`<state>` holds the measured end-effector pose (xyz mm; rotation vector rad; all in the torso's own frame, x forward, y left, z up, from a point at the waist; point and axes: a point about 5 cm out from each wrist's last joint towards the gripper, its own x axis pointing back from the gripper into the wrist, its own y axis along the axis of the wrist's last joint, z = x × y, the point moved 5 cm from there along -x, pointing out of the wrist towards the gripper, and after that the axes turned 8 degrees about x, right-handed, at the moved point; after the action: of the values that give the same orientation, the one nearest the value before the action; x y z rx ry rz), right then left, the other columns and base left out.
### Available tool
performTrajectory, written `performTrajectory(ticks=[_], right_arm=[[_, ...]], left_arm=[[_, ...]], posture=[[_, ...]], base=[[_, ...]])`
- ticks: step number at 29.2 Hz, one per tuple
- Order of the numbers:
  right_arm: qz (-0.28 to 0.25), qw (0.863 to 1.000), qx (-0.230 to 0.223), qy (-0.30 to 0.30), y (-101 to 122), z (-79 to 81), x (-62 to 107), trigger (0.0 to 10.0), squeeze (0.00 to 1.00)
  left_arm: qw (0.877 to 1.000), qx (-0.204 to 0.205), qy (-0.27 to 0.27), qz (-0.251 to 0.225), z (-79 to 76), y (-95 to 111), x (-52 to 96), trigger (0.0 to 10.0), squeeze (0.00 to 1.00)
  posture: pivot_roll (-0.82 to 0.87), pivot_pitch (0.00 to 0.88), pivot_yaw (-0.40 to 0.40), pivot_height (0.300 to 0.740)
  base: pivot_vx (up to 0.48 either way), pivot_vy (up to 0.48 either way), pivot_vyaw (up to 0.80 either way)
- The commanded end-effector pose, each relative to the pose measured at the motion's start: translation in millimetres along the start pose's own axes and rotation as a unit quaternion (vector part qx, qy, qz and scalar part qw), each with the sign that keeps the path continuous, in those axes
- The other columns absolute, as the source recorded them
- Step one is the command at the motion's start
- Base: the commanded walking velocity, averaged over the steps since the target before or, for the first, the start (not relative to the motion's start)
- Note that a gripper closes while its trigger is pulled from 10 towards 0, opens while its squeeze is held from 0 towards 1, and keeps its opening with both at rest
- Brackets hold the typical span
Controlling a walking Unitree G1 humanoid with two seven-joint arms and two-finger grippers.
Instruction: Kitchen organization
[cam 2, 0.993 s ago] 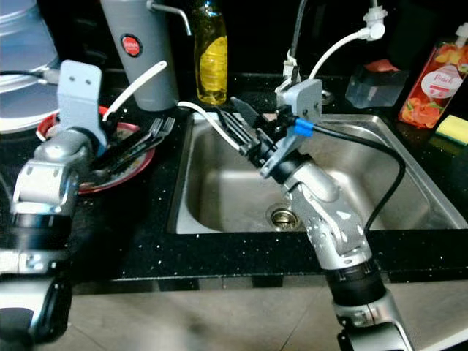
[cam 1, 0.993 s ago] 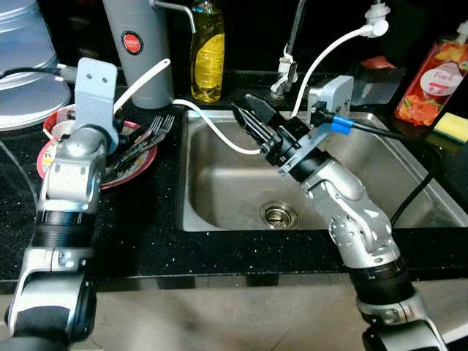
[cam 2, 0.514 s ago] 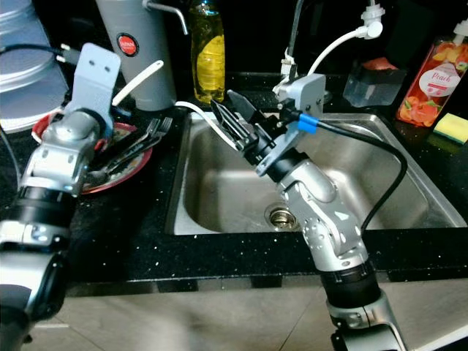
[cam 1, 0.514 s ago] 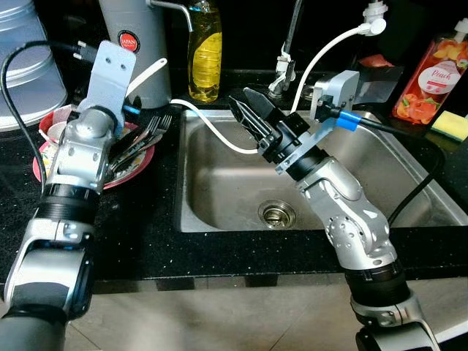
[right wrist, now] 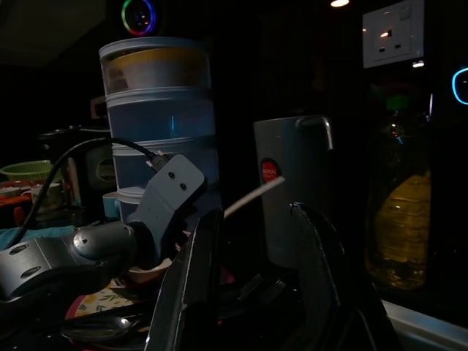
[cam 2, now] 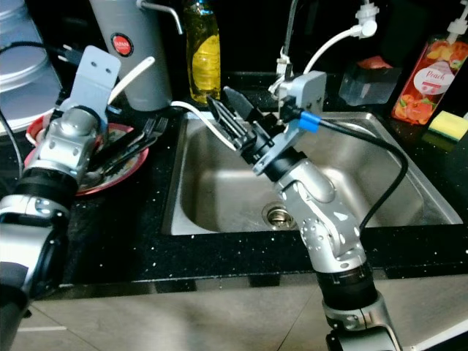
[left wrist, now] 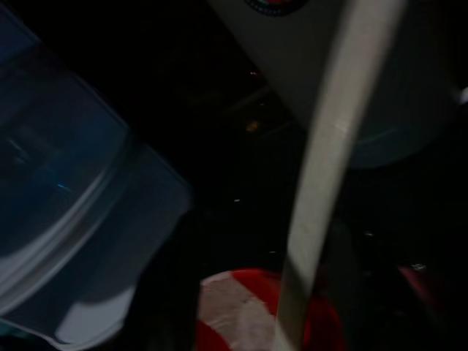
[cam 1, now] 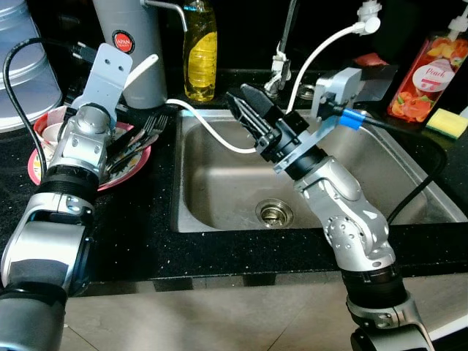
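A red-rimmed plate (cam 1: pixel 35 165) on the black counter left of the sink holds several dark forks (cam 1: pixel 154 124) and a small white cup (cam 1: pixel 50 132). My left gripper (cam 1: pixel 126 146) reaches level above this plate, clear of the cutlery. A white utensil handle (cam 1: pixel 143 69) slants up from the plate toward the grey flask (cam 1: pixel 131 44); the handle (left wrist: pixel 322 168) crosses the left wrist view above the plate's rim (left wrist: pixel 322 322). My right gripper (cam 1: pixel 236 93) hangs open and empty over the steel sink's (cam 1: pixel 219 194) back left corner, pointing toward the grey flask.
A yellow soap bottle (cam 1: pixel 199 55), the faucet (cam 1: pixel 281 51) and a white hose (cam 1: pixel 322 51) stand behind the sink. A pink bottle (cam 1: pixel 428 73) and a yellow sponge (cam 1: pixel 447 123) are at the right. Stacked clear containers (cam 1: pixel 25 66) sit far left. The drain (cam 1: pixel 274 212) is uncovered.
My left wrist has swung up and toward the grey flask above the plate. My right gripper has stayed open over the sink, only slightly higher. The camera has shifted a little.
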<state>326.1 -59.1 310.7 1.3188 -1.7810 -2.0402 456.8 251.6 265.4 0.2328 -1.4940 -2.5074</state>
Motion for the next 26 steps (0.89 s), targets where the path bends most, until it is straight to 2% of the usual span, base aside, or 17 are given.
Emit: performTrajectory(ticks=[1, 4, 10, 14, 15, 18, 19, 20, 21, 22, 24, 25, 26], right_arm=[[0.000, 1.000, -0.008, 0.001, 1, 1.3, 2.1, 10.0, 0.00], [0.000, 1.000, -0.010, 0.002, 0, 1.9, 1.5, 10.0, 0.00], [-0.001, 1.000, -0.013, 0.001, 1, 0.6, 0.9, 10.0, 0.00], [-0.002, 1.000, -0.015, 0.001, 2, 0.3, 0.9, 10.0, 0.00], [-0.003, 1.000, -0.016, 0.000, 3, -0.1, 1.0, 10.0, 0.00], [-0.004, 1.000, -0.017, -0.001, 3, -0.7, 1.2, 10.0, 0.00], [-0.009, 1.000, -0.022, -0.008, 6, -4.2, 1.5, 10.0, 0.00], [-0.009, 1.000, -0.022, -0.008, 6, -4.2, 1.5, 10.0, 0.00], [-0.011, 1.000, -0.024, -0.013, 7, -6.9, 1.5, 10.0, 0.00], [-0.011, 1.000, -0.024, -0.013, 7, -6.9, 1.5, 10.0, 0.00], [-0.017, 0.999, -0.031, -0.029, 9, -13.1, 0.8, 10.0, 0.00], [-0.017, 0.999, -0.031, -0.029, 9, -13.1, 0.8, 10.0, 0.00], [-0.021, 0.998, -0.036, -0.036, 11, -16.0, 0.4, 10.0, 0.00]], left_arm=[[1.000, -0.017, 0.013, -0.007, 9.6, 5, -1.5, 0.0, 0.00], [0.999, -0.040, 0.019, -0.017, 10.9, 5, -2.8, 0.0, 0.00], [0.998, -0.032, 0.031, -0.036, 13.5, 10, -3.4, 0.0, 0.00], [0.995, 0.000, 0.046, -0.092, 18.4, 37, 0.1, 0.0, 0.00], [0.992, 0.013, 0.045, -0.116, 18.5, 49, 2.7, 0.0, 0.00], [0.990, 0.021, 0.043, -0.132, 18.3, 58, 4.7, 0.0, 0.00], [0.976, 0.035, 0.038, -0.212, 17.8, 97, 18.7, 10.0, 0.00], [0.976, 0.035, 0.038, -0.212, 17.8, 97, 18.7, 10.0, 0.00], [0.966, 0.032, 0.042, -0.251, 19.4, 115, 27.7, 10.0, 0.00], [0.966, 0.032, 0.042, -0.251, 19.4, 115, 27.7, 10.0, 0.00], [0.948, 0.033, 0.039, -0.314, 21.2, 144, 44.3, 10.0, 0.00], [0.948, 0.033, 0.039, -0.314, 21.2, 144, 44.3, 10.0, 0.00], [0.938, 0.038, 0.017, -0.344, 16.0, 156, 53.2, 10.0, 0.00]], posture=[[0.24, 0.000, -0.007, 0.740], [0.24, 0.000, -0.011, 0.740], [0.24, 0.000, -0.016, 0.740], [0.24, 0.000, -0.017, 0.740], [0.24, 0.000, -0.017, 0.740], [0.24, 0.000, -0.022, 0.740], [0.24, 0.000, -0.022, 0.740], [0.24, 0.000, -0.022, 0.740], [0.24, 0.000, -0.026, 0.740], [0.24, 0.000, -0.026, 0.740], [0.24, 0.000, -0.028, 0.740], [0.24, 0.000, -0.028, 0.740], [0.24, 0.000, -0.027, 0.740]], base=[[0.000, 0.000, 0.00], [0.000, 0.000, 0.00], [0.000, 0.000, 0.00], [0.000, 0.000, 0.00], [0.000, 0.000, 0.00], [0.000, 0.000, 0.00], [0.000, 0.000, 0.00], [0.000, 0.000, 0.00], [0.000, 0.000, 0.00], [0.000, 0.000, 0.00], [0.000, 0.000, 0.00], [0.000, 0.000, 0.00], [0.000, 0.000, 0.00]])
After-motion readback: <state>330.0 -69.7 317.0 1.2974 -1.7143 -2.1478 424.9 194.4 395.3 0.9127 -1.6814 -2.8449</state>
